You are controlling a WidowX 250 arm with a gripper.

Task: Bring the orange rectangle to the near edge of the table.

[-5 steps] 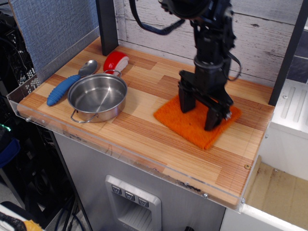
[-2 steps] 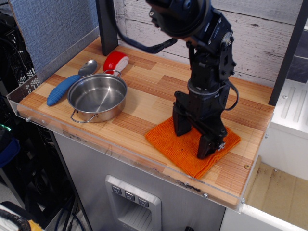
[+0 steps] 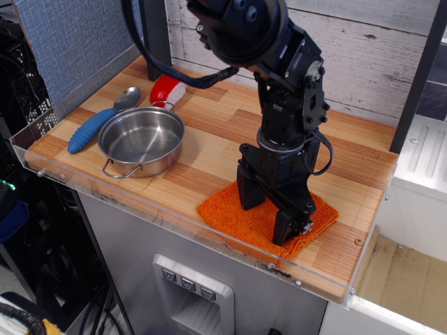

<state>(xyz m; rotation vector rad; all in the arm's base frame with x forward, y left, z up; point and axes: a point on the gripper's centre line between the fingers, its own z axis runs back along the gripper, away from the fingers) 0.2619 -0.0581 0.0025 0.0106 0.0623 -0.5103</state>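
The orange rectangle (image 3: 234,215) is a folded orange knitted cloth lying flat on the wooden table (image 3: 209,139), close to its near edge and right of the middle. My black gripper (image 3: 267,215) points straight down onto the cloth. Its two fingers are spread apart and both press on the cloth's top, one near the middle and one toward the front corner. The cloth's front corner nearly touches the clear acrylic rim (image 3: 209,241). The arm hides the cloth's back part.
A steel pot (image 3: 141,140) stands at the left. A blue-handled spoon (image 3: 98,124) lies to its left. A red-and-white rounded object (image 3: 168,91) sits behind the pot. A dark post stands at the back left, a white plank wall behind.
My gripper has slid toward the near edge and a little left, dragging the orange cloth with it from the table's right middle to the front rim. The pot, spoon and red object stayed put.
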